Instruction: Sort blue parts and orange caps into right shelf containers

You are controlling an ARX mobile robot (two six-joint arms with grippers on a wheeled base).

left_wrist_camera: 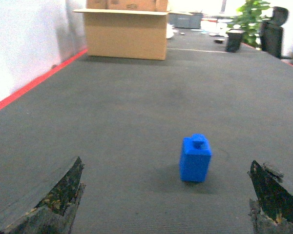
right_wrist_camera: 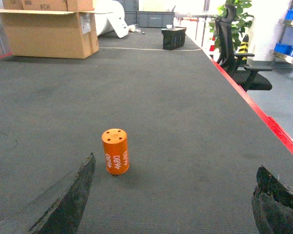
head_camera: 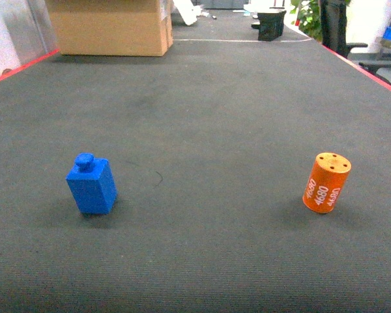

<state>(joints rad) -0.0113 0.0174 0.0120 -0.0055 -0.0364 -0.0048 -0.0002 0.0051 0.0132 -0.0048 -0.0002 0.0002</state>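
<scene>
Left pincer (left_wrist_camera: 166,204) sits low at the bottom of its wrist view, jaws spread wide and holding nothing. The blue part (left_wrist_camera: 195,158) stands upright just ahead of it, a shade right of centre between the jaws, stud on top, long axis vertical. Same story on the other side: right pincer (right_wrist_camera: 171,204) is released and empty, and the orange cap (right_wrist_camera: 115,151) stands on end ahead, toward the left jaw, pale "4680" print facing the camera.

From the head view, the blue part (head_camera: 91,184) is lower left, the orange cap (head_camera: 326,183) lower right, well apart on the dark worktop (head_camera: 202,117). So each arm has its own target, I'd say.

Plenty of open mat around both. Further back, a cardboard box (head_camera: 111,26) upper left and a red edge strip (head_camera: 362,65) along the right. Blue crates in view at the upper right of the right wrist view.
</scene>
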